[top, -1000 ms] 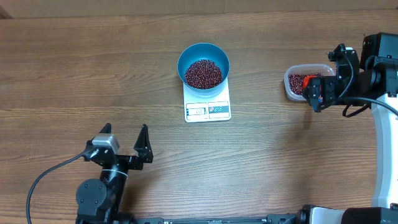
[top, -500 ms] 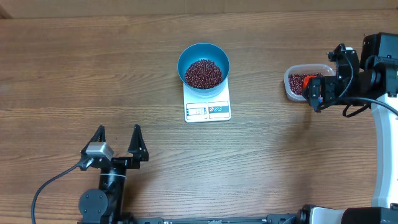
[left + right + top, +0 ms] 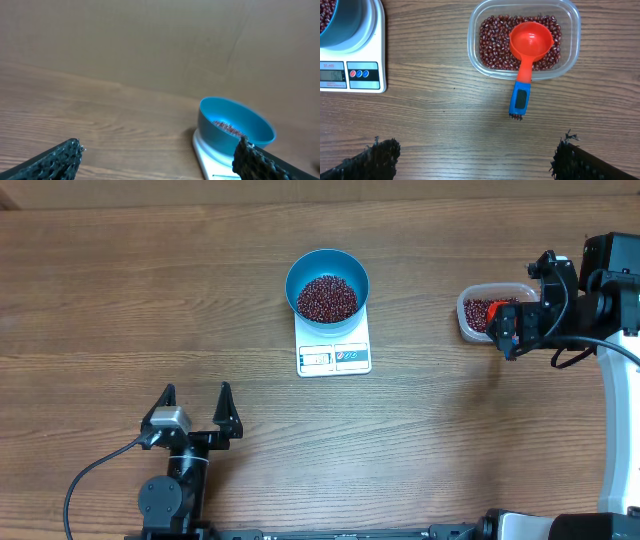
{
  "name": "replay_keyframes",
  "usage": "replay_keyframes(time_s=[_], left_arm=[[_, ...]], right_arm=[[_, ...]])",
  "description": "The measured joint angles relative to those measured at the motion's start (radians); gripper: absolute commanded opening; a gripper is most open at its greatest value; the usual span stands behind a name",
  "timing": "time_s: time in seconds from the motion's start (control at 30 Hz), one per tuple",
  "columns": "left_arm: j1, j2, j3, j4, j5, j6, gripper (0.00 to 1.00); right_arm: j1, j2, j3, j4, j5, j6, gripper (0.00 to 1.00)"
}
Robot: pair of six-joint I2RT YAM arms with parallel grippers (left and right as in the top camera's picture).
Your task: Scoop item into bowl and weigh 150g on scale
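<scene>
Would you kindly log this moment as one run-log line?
left gripper: open, empty | right gripper: open, empty | bowl of beans on scale | scoop resting in tub

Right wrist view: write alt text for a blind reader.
A clear tub of dark red beans sits on the table, an orange scoop lying in it, blue handle over the near rim. Upper left, a blue bowl stands on a scale; the right gripper is open, empty.

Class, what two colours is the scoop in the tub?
Scoop: red, with blue grip; right wrist view.

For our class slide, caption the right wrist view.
Red scoop rests in bean tub; blue bowl sits on white scale.
</scene>
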Motion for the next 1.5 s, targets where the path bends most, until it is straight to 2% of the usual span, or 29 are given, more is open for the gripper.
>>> replay_keyframes(time_s=[0.17,0.4,0.93,1.17,1.5], left_arm=[[0.000,0.000,-0.005,-0.092,-0.003,0.076,1.00],[0.000,-0.001,-0.006,-0.095,-0.003,0.141,1.00],[0.001,-0.001,-0.006,-0.095,-0.003,0.148,1.00],[0.064,-0.001,-0.006,-0.095,-0.004,0.148,1.00],[0.066,0.000,-0.006,-0.095,-0.004,0.148,0.99]], right_arm=[[0.000,0.000,0.000,0.000,0.000,0.000,1.00],[0.000,0.000,0.000,0.000,0.000,0.000,1.00],[0.000,0.000,0.000,0.000,0.000,0.000,1.00],[0.000,0.000,0.000,0.000,0.000,0.000,1.00],[0.000,0.000,0.000,0.000,0.000,0.000,1.00]])
